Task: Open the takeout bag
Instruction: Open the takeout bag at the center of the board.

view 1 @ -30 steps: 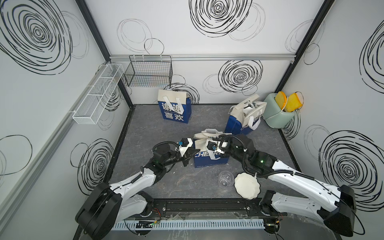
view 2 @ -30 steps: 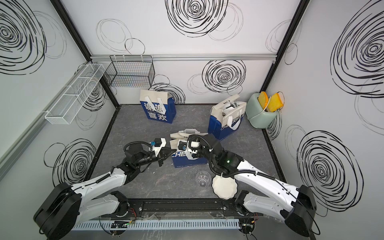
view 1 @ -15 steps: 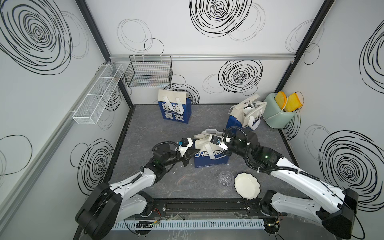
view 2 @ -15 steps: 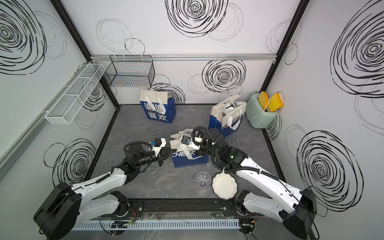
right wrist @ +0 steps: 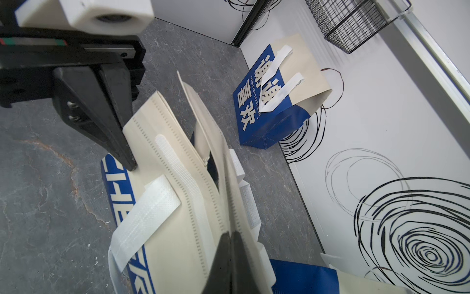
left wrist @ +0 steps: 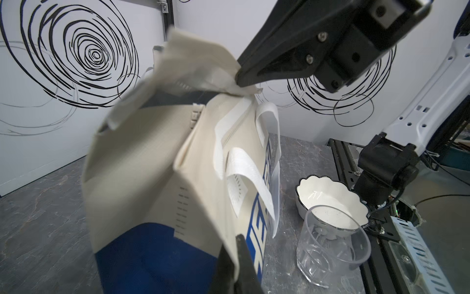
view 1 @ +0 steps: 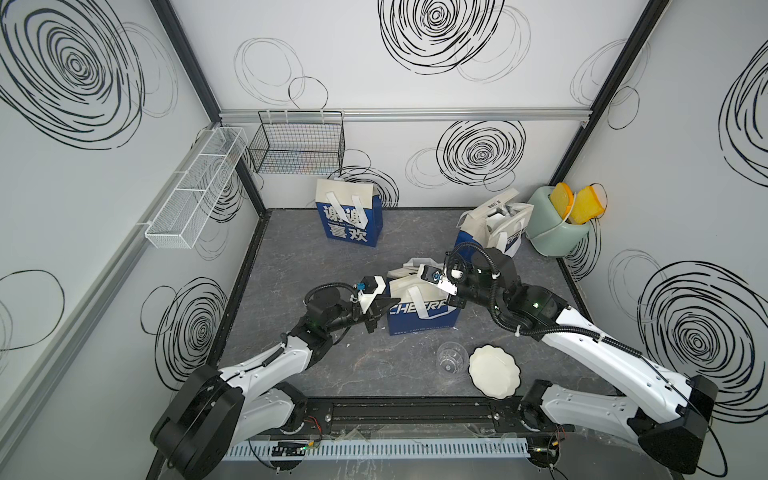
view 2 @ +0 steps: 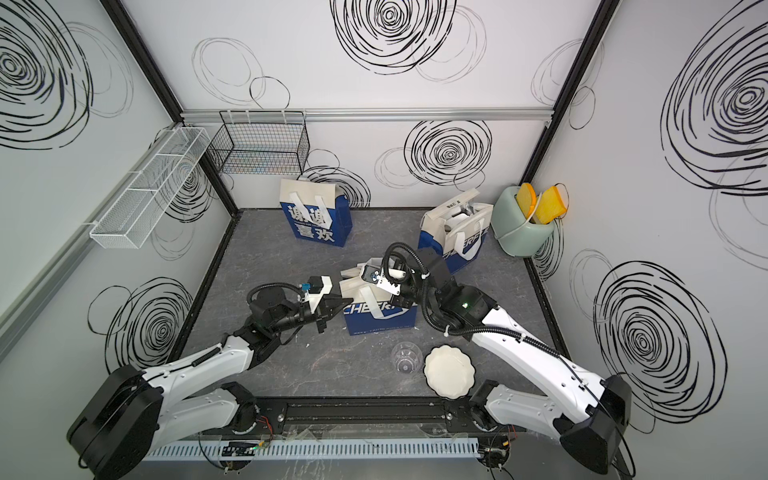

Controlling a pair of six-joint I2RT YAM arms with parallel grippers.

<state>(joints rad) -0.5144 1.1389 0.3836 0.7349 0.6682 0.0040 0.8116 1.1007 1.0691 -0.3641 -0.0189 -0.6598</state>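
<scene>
Pulled back, the right gripper (left wrist: 240, 77) pinches the bag (view 1: 419, 316) by its rear flap, the left gripper (right wrist: 128, 163) by its front edge; tugging harder could slip the fabric.

Both my top views hang high over the near edge of the counter (view 1: 291, 257), looking down and back at the whole cell, practically the same shot. Wrist cams ride right behind their jaws, super close, and both catch the middle takeout bag (left wrist: 157, 178) from opposite sides.
</scene>
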